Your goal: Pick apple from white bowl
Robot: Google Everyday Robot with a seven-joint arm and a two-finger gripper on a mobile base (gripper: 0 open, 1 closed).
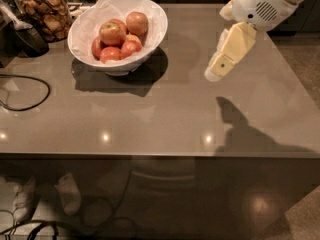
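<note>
Cream-coloured plastic gripper [220, 65] hangs above the far right of the glossy grey-brown countertop [150, 119], touching nothing; whether it is open or closed cannot be told. Well to its left, the round red-orange apple with a yellowish blush [112, 33] tops the pile in the wide white paper-lined bowl [145, 52].

large red-orange apple [112, 33] in white bowl [156, 15], end effector [213, 74] well apart

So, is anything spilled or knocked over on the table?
Nothing stands out. The white bowl sits upright at the back left, with the apples all inside it on crumpled paper. The claw hangs in the air to its right, away from the bowl.
</note>
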